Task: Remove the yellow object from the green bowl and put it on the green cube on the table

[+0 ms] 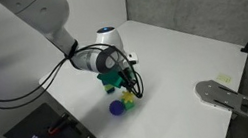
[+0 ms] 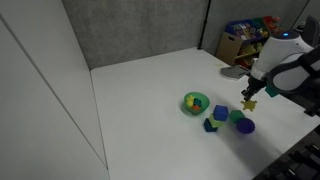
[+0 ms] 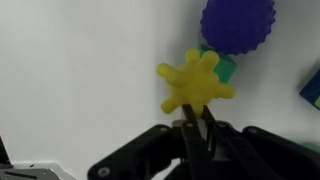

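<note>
My gripper [image 3: 192, 125] is shut on the yellow object [image 3: 195, 85], a small spiky star-shaped piece, and holds it above the white table [image 3: 80, 70]. The green cube [image 3: 228, 68] lies just behind the piece, partly hidden by it. In an exterior view the gripper [image 2: 250, 96] holds the yellow object [image 2: 250, 104] just beyond the green cube [image 2: 238, 116], right of the green bowl [image 2: 195, 103]. In an exterior view the gripper [image 1: 126, 83] partly hides the bowl [image 1: 112, 79].
A round purple object [image 3: 238, 25] [image 2: 246, 126] [image 1: 117, 108] sits next to the green cube. Blue blocks [image 2: 220, 111] lie between bowl and cube. A grey device [image 1: 225, 96] lies near the table edge. Shelves with boxes [image 2: 245, 40] stand beyond the table.
</note>
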Available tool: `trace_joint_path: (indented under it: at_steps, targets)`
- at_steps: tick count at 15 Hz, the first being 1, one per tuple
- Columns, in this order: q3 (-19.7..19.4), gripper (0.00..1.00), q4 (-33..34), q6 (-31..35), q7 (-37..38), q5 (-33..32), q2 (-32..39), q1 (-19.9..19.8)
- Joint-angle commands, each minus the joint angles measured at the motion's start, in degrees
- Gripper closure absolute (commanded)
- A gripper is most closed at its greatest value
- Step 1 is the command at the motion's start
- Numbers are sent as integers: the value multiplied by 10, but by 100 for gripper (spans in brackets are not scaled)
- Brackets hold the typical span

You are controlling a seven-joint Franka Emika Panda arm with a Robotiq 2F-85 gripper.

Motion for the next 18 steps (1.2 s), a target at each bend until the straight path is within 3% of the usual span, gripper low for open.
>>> trace_joint_path:
  at_steps: [1,6,18]
  targets:
    - [-34,96,-12,31,37,-44,-3,36]
    - [-57,96,-10,57,59,-66,18,73]
    - [-115,96,-5,120,47,-46,86,148]
